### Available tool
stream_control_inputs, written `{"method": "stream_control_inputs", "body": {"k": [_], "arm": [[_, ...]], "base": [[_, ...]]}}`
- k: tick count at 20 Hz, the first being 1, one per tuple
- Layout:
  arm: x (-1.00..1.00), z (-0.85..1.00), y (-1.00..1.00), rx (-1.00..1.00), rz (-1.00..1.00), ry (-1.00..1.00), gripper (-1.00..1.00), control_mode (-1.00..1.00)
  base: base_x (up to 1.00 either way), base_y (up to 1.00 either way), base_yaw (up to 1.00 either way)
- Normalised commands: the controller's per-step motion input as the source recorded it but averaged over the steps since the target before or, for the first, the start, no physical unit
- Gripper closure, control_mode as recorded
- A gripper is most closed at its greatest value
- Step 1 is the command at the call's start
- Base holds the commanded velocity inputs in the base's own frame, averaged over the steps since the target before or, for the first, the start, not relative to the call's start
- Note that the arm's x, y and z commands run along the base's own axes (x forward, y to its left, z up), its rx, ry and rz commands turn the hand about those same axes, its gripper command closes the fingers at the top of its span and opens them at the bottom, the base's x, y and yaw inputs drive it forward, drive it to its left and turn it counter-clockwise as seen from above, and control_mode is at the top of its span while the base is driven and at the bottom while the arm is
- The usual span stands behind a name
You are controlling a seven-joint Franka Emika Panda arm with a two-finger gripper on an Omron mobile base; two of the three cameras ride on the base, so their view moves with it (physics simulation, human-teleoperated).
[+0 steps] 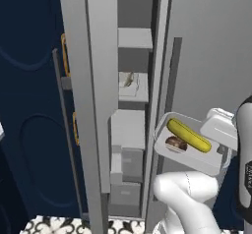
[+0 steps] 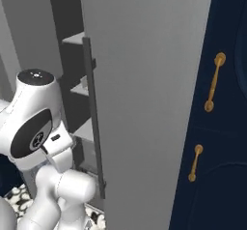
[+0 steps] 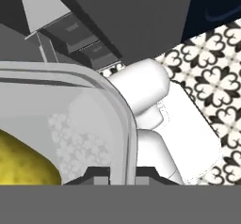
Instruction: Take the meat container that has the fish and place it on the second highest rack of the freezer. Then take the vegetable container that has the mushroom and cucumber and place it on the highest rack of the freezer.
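Note:
The freezer (image 1: pixel 91 105) stands open, with pale shelves inside. The highest rack (image 1: pixel 134 38) is bare. On the second highest rack (image 1: pixel 141 99) sits a clear container with the fish (image 1: pixel 129 79). My gripper (image 1: pixel 216 138) is shut on the right rim of the vegetable container (image 1: pixel 186 157), held tilted in front of the opening and lower than both racks. The yellow-green cucumber (image 1: pixel 189 135) and the dark mushroom (image 1: pixel 175 143) lie inside it. In the hand view the clear rim (image 3: pixel 123 124) runs between my fingertips (image 3: pixel 96 175), and the cucumber (image 3: pixel 23 164) shows at lower left.
Grey drawers (image 1: pixel 125 164) fill the freezer's lower part. The right freezer door (image 2: pixel 144 103) with its dark bar handle (image 2: pixel 94 122) stands close to my arm. Navy cabinets with gold handles (image 2: pixel 212 81) flank the freezer. The patterned floor (image 3: pixel 212 72) lies below.

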Motion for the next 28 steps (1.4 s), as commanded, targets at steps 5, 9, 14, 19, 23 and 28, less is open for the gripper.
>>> {"method": "stream_control_inputs", "body": {"k": [5,9,14,19,23,28], "arm": [[0.0,0.0,0.0,0.0,0.0,0.0,1.0,1.0],[0.0,0.0,0.0,0.0,0.0,0.0,1.0,1.0],[0.0,0.0,0.0,0.0,0.0,0.0,1.0,1.0],[0.0,0.0,0.0,0.0,0.0,0.0,1.0,1.0],[0.0,0.0,0.0,0.0,0.0,0.0,1.0,1.0],[0.0,0.33,0.0,0.17,-0.1,0.0,1.0,-1.0]], "base": [[0.66,-0.04,-0.03],[0.31,0.11,-0.12],[0.21,0.41,-0.23],[0.49,0.46,-0.24],[0.22,0.01,-0.16],[0.0,0.0,-0.03]]}}
